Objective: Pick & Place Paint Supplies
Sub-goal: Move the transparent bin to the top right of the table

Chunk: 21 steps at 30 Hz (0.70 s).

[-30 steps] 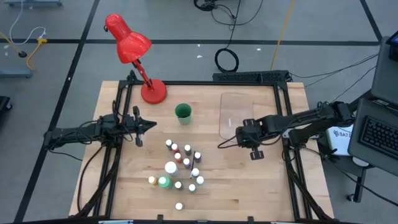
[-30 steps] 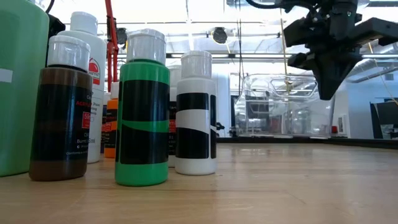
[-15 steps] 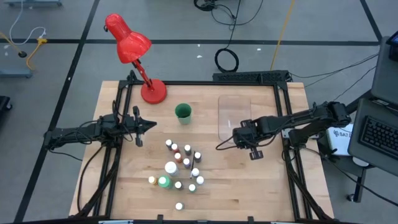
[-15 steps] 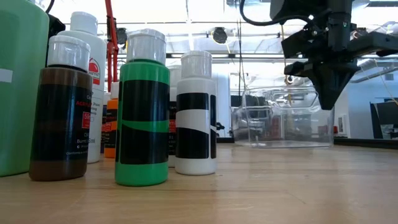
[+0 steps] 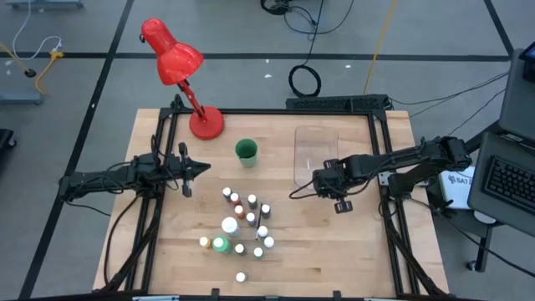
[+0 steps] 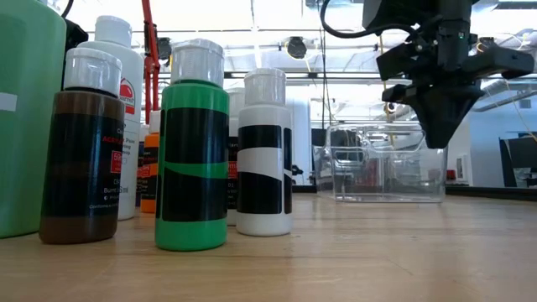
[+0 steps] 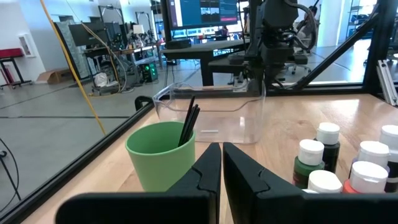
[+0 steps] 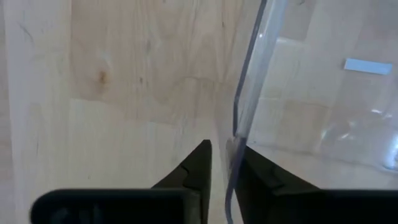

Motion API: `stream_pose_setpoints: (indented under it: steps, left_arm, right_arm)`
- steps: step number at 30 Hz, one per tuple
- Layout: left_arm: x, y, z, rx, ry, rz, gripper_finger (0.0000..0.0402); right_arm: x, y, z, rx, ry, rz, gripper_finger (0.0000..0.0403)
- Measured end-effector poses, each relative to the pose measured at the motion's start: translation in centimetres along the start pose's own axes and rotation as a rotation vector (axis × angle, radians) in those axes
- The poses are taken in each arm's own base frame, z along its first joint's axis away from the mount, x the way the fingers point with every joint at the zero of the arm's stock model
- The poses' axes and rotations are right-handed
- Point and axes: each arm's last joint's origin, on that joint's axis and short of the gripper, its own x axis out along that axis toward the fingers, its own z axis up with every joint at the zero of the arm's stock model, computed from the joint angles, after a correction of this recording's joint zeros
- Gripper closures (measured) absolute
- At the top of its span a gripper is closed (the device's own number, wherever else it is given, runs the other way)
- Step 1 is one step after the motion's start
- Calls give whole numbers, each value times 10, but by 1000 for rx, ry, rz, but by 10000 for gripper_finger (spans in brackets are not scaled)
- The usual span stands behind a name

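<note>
Though the tray (image 8: 298,93) is clear and hard to see, its thin wall sits between the right jaws (image 8: 222,163), slightly parted. The bottles (image 5: 241,224) stand mid-bench (image 5: 351,251), close together. The left jaws (image 7: 221,163) are clenched, empty, near the cup (image 7: 160,152).

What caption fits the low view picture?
Small white-capped green paint bottle stands up front; right pincer hangs over the clear plastic tray.
</note>
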Motion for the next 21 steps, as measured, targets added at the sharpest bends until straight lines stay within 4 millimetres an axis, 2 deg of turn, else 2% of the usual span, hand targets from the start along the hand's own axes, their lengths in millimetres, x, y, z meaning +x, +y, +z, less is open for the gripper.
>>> stream_pose_setpoints:
  steps: [7, 11, 15, 21]
  left_arm:
    - [0, 0, 0, 0, 0, 0, 380]
    - [0, 0, 0, 0, 0, 0, 380]
    - [0, 0, 0, 0, 0, 0, 380]
    - [0, 0, 0, 0, 0, 0, 380]
  right_arm:
    - [-2, 2, -5, 20, 29, 42, 314]
    - [-14, 4, -10, 41, -1, 59, 301]
    - [-39, 9, -18, -10, -171, 50, 299]
    - [-81, 9, -34, -19, -561, 24, 309]
